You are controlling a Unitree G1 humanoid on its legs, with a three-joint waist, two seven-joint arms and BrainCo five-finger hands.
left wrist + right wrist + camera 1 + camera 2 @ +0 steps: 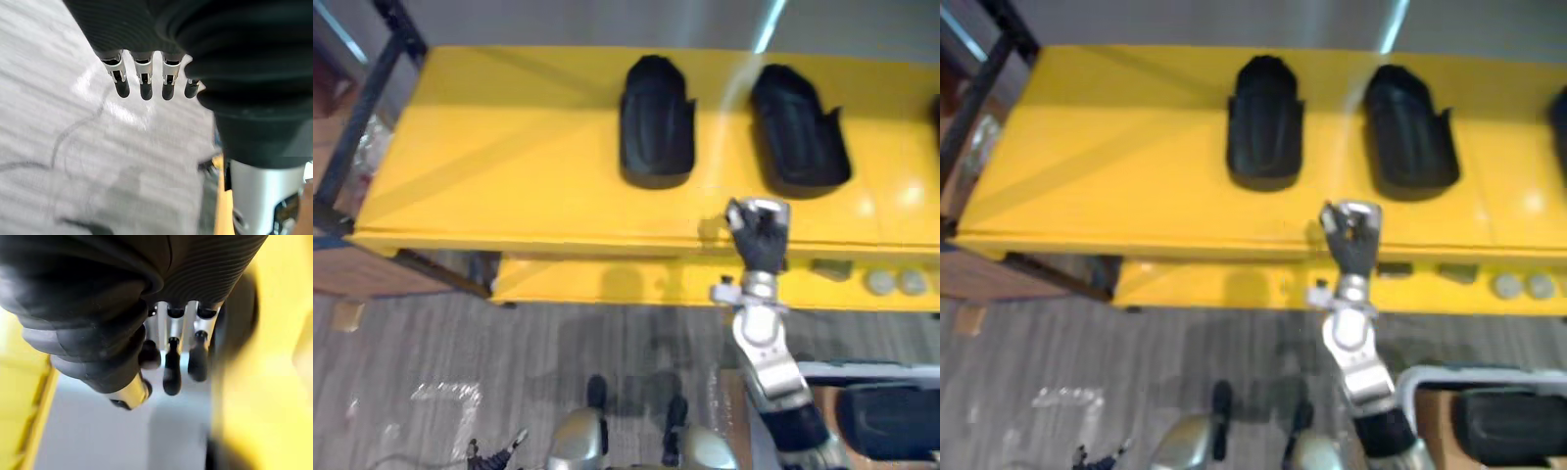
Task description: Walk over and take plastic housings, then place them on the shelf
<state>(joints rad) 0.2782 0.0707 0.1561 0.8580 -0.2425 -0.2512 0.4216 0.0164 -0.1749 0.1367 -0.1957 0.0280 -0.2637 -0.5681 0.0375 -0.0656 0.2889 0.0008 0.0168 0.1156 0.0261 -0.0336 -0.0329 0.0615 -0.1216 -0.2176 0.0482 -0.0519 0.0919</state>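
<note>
you had the right hand (759, 233) at the front edge of the yellow shelf (509, 157), fingers relaxed and empty, the left hand (142, 73) likewise slack, while three black plastic housings (656, 122) lay on that shelf.

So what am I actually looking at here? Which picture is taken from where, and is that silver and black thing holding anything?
This is a walking, human-shaped robot. Two pictures come from cameras in its head, looking down. The other two come from cameras on its wrists, each looking along its own robot hand.

In front of it is a yellow shelf. Three black plastic housings lie on top, side by side and apart: the left housing, the right housing and one partly out of view at the right edge.

The right robot hand is raised at the shelf's front edge. Its wrist view shows relaxed fingers holding nothing. The left robot hand hangs over the grey floor, fingers straight, also empty.

Another housing lies low at the robot's right side.
</note>
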